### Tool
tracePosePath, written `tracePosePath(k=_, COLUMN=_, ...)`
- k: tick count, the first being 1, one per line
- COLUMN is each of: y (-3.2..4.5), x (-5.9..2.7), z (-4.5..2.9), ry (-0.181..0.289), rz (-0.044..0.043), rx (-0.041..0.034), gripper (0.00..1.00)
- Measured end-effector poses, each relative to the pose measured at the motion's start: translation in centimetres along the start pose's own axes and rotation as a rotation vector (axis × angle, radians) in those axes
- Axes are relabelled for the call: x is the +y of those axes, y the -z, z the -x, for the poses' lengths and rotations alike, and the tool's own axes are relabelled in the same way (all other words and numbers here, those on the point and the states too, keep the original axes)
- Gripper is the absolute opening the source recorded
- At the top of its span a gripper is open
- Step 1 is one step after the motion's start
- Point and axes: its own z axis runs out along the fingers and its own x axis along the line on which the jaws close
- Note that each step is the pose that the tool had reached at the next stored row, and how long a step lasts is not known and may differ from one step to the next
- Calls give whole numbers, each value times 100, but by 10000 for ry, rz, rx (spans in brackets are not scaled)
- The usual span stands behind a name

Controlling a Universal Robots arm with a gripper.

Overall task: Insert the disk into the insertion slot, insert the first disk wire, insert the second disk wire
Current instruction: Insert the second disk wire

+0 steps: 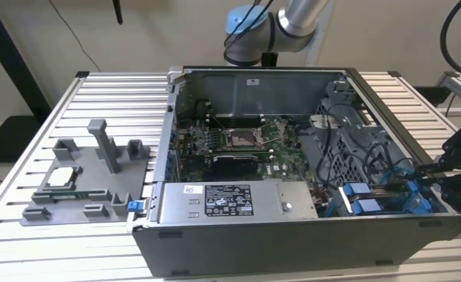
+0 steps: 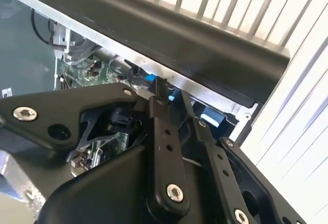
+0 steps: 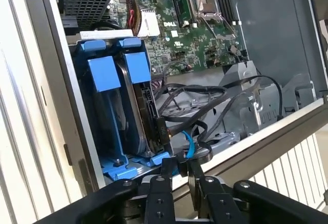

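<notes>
The disk [image 3: 139,106] stands on edge in its blue carrier inside the insertion slot [image 3: 105,75], a grey bay with blue tabs at the case's near corner on the exterior view's right [image 1: 375,202]. A black connector [image 3: 163,129] sits against the disk's edge. A thin blue disk wire [image 3: 189,147] runs from there down between the fingertips of my gripper [image 3: 180,166], which is closed on it just above the case rim. In the exterior view my gripper [image 1: 443,173] hangs over the case's right wall; the second wrist view shows it [image 2: 171,93] close to that rim.
The open computer case [image 1: 293,247] lies on a slatted table. A silver power supply [image 1: 230,200] sits beside the bay, the green motherboard [image 1: 238,144] behind it. Black wires [image 3: 215,101] loop near the disk. A grey fixture [image 1: 81,176] holds parts on the exterior view's left.
</notes>
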Motion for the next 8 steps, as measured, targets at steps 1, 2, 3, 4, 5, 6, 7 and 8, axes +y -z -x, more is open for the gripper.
tracePosePath(k=1, y=-4, x=-1, z=-2, ry=0, rz=2, rx=-10, gripper=100)
tracePosePath(k=2, y=-8, x=-2, z=-5, ry=0, rz=5, rx=-24, gripper=100)
tracePosePath(k=3, y=-11, x=-2, z=-8, ry=-4, rz=7, rx=-46, gripper=100)
tracePosePath(k=4, y=-13, x=-3, z=-9, ry=-11, rz=9, rx=-72, gripper=100)
tracePosePath(k=5, y=-16, x=-3, z=-10, ry=-21, rz=9, rx=-101, gripper=0)
tracePosePath(k=6, y=-17, x=-3, z=-10, ry=-31, rz=7, rx=-124, gripper=0)
tracePosePath(k=7, y=-20, x=-3, z=-11, ry=-41, rz=3, rx=-148, gripper=0)
tracePosePath(k=8, y=-22, x=-3, z=-11, ry=-51, rz=-3, rx=-170, gripper=0)
